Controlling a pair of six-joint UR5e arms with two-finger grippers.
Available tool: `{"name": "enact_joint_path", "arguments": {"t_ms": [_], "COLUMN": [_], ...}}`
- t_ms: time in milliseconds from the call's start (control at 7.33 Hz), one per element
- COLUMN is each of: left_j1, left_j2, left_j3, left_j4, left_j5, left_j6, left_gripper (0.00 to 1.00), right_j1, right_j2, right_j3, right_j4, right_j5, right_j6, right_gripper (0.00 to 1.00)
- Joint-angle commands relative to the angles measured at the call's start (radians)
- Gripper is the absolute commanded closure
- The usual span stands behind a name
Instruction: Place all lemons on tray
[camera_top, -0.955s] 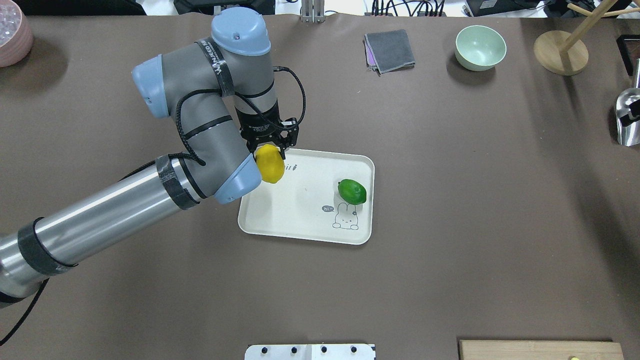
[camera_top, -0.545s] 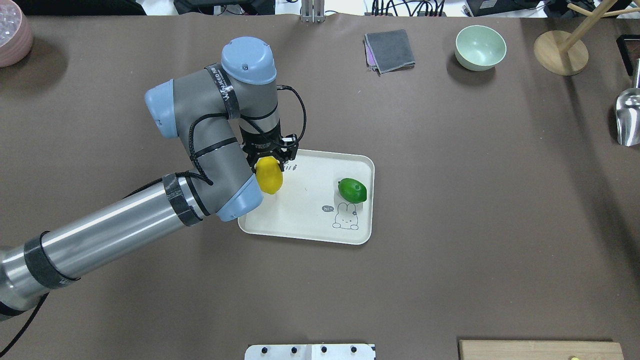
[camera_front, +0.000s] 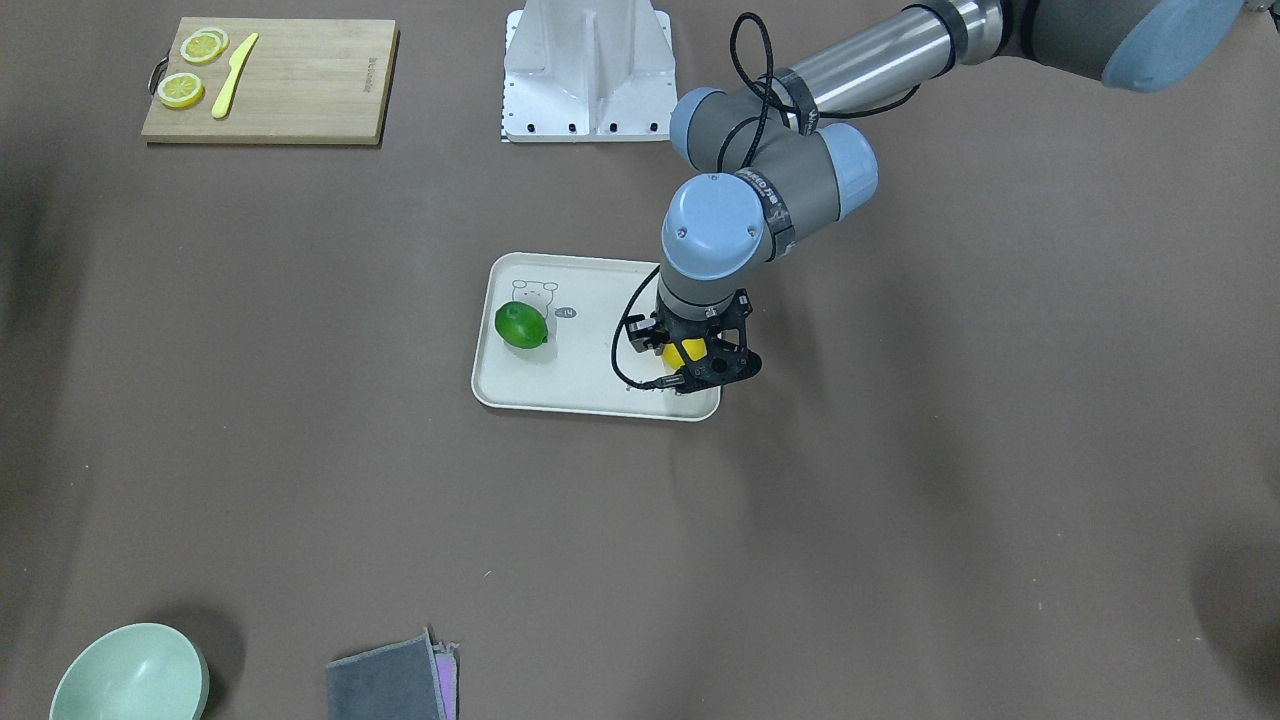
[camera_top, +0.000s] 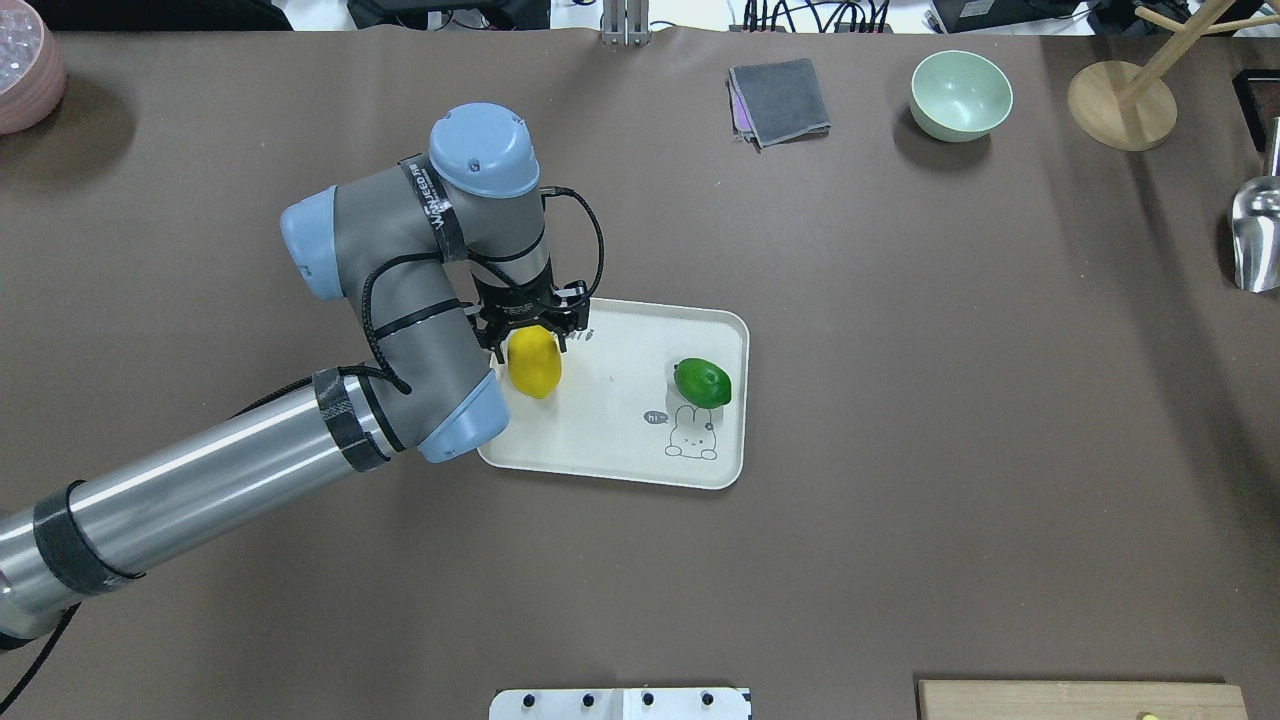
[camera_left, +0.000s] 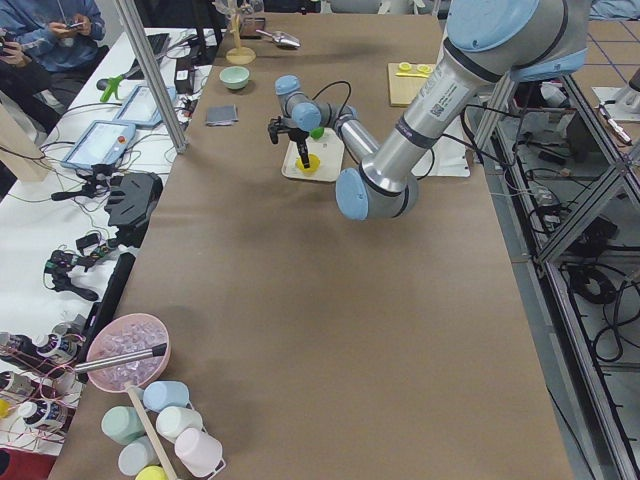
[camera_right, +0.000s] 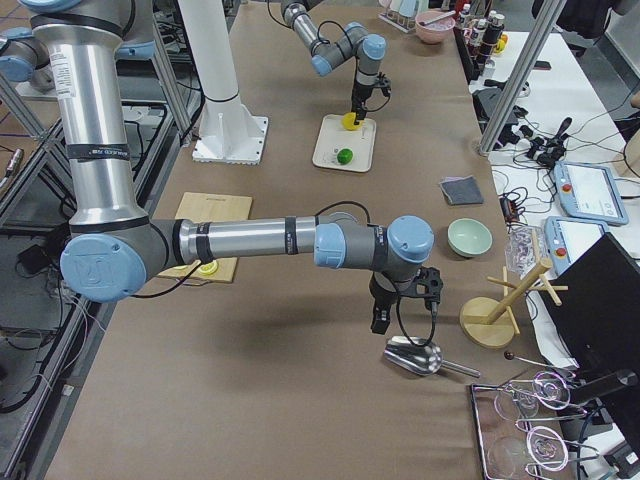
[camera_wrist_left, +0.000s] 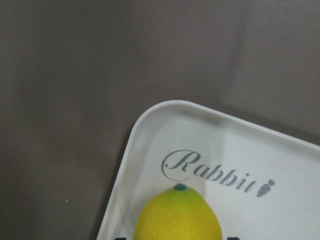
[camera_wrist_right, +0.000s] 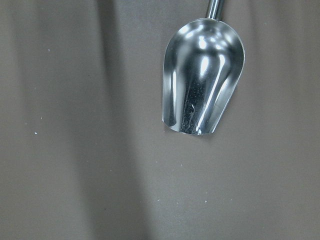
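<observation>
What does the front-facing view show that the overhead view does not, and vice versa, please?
Only front-facing: the whole cutting board with lemon slices and a yellow knife. Only overhead: a wooden stand, a metal scoop and a pink bowl. Both: the tray, the green lemon on it, the yellow lemon in the left gripper, a green bowl and a grey cloth.

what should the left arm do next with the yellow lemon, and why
Probably open the left gripper and release the yellow lemon. It hangs inside the rim of the tray, near the Rabbit script and seemingly low over the surface. The green lemon already lies on the tray.
</observation>
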Motion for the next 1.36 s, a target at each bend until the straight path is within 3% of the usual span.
{"name": "enact_joint_path", "arguments": {"t_ms": [0,409,818,955,1227], "left_j1": [-0.012,-0.162,-0.358,-0.433,-0.6], "left_j2": [0.0,0.058,0.263,0.39,0.537], "left_j3": [-0.028,-0.143,-0.302,-0.31,-0.293], "left_j4": [0.019,0.17,0.305,0.298,0.306], "left_j5": [-0.006,-0.112,-0.169,-0.195,-0.232], "left_j6": [-0.006,0.154,0.497,0.684,0.965], "left_gripper": [0.02,0.02,0.02,0.02,0.02], "right_j1": [0.002,0.002,0.003,0.003,0.002], "right_j2": [0.001,0.004,0.002,0.002,0.001], "right_j3": [0.007,0.007,0.011,0.011,0.011], "right_j4": [-0.007,-0.007,-0.006,-0.004,-0.003], "right_j5": [0.0,-0.011,-0.012,-0.012,-0.012], "right_j6": [-0.01,-0.01,-0.013,-0.013,-0.013], "right_gripper": [0.0,0.0,0.0,0.0,0.0]}}
